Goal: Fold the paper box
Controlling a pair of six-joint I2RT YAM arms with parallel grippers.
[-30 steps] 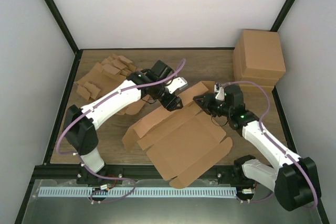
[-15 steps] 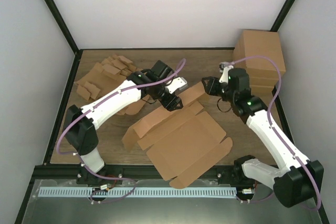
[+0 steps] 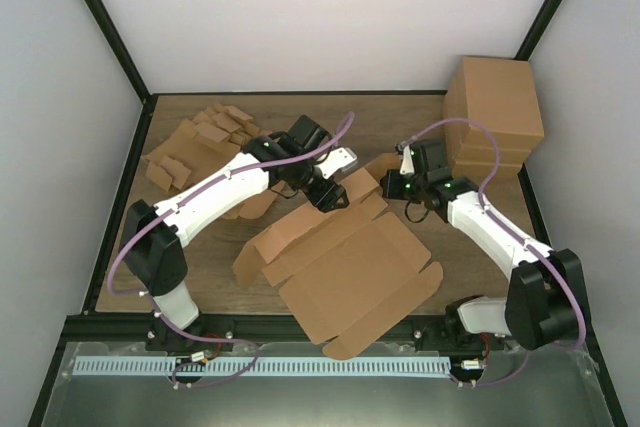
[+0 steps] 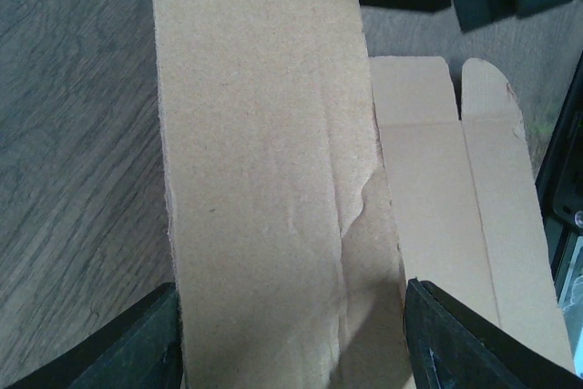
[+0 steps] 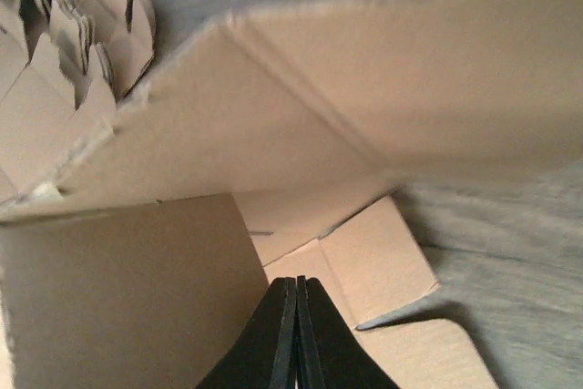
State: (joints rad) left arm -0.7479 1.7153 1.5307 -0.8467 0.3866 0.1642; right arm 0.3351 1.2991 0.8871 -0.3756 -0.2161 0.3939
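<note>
Overhead view of the work table, arm bases at the near edge. The paper box, a single brown die-cut sheet with rounded flaps, lies partly opened at the centre of the table; its broad panel spreads toward the near right and a narrower flap is raised at its far edge. The left gripper meets this far edge from the left. In the left wrist view its jaws stand wide and straddle a long cardboard panel of the box, whose two edges lie against the fingers, so the pincer holds the panel across its width. The right gripper sits just right of the raised flap. In the right wrist view its two dark fingers are pressed flat together with nothing between them, the tips pointing into the cardboard inner fold of the box. A ragged heap of cardboard blanks lies at the far left. A tall block of stacked boxes occupies the far right corner.
</note>
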